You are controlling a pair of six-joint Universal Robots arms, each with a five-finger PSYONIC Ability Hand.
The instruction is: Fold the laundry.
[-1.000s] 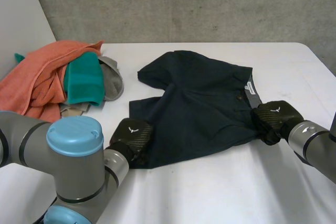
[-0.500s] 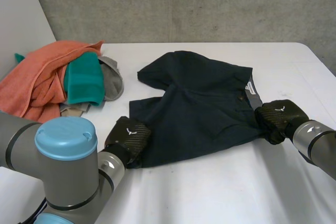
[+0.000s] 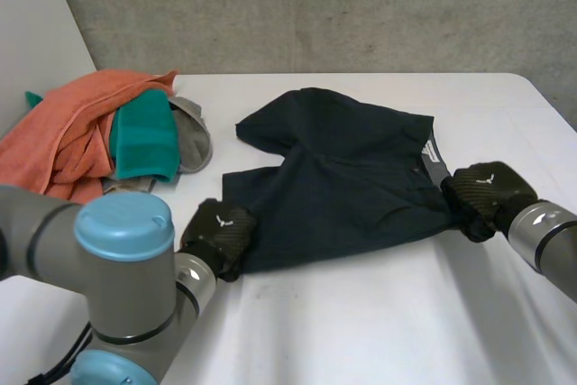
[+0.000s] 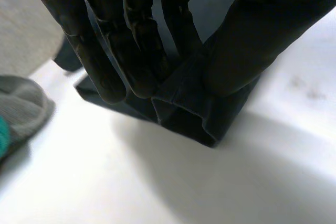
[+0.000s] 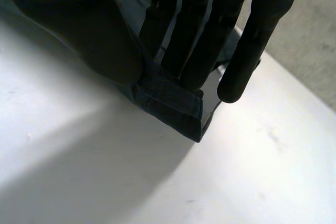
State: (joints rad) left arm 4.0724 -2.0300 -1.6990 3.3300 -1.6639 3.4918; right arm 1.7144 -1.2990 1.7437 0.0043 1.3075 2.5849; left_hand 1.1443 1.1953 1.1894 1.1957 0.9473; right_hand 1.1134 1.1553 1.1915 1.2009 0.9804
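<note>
While left hand (image 3: 219, 232) pinches shorts (image 3: 343, 178), right hand's (image 3: 487, 191) fingers (image 5: 197, 45) half-cover waistband (image 5: 169, 99).

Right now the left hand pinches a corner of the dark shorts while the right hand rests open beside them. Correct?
Not quite: the right hand is also shut on the dark shorts, pinching their waistband corner, as the right wrist view shows. The left hand does pinch a corner.

Pinched between thumb and fingers of the right hand (image 5: 84, 38): a thick, banded corner of dark blue cloth (image 5: 170, 106). Beneath that corner, white table (image 5: 252, 177).
</note>
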